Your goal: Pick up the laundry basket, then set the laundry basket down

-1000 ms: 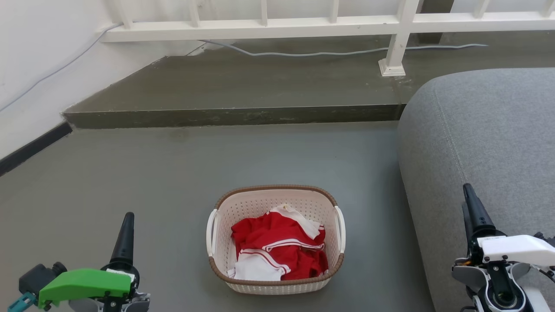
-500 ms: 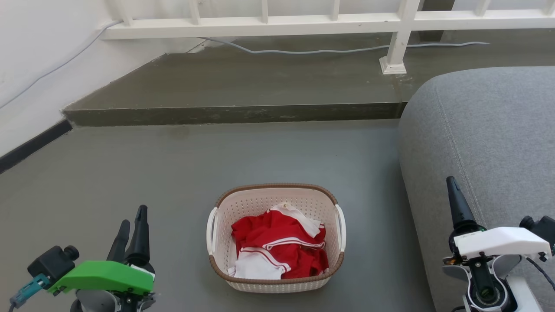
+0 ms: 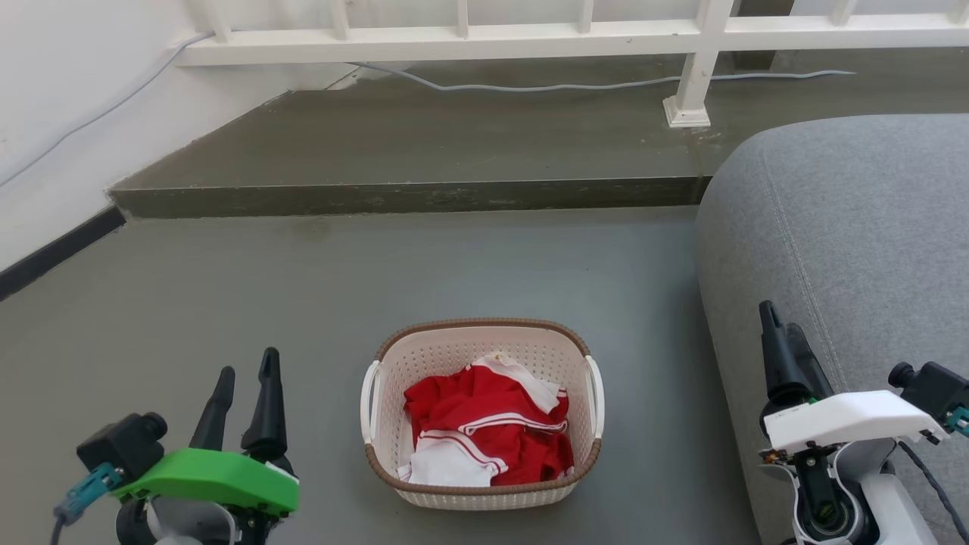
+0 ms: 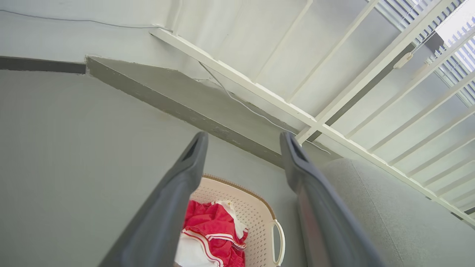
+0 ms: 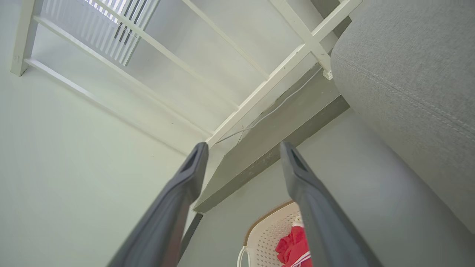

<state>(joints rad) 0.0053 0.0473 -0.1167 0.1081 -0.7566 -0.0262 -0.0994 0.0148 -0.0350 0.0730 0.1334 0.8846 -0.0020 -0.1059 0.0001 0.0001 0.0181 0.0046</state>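
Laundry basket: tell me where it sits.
Head view: the laundry basket stands on the floor at lower centre, between the left gripper and right gripper, beside the sofa.

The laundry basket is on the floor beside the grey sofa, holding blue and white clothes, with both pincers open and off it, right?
Not quite. The clothes in the laundry basket are red and white, not blue, as the head view shows. It does sit on the floor beside the grey sofa, left pincer and right pincer open and off it.

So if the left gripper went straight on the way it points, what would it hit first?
The left gripper would probably reach the raised step, missing the laundry basket; depth is unclear.
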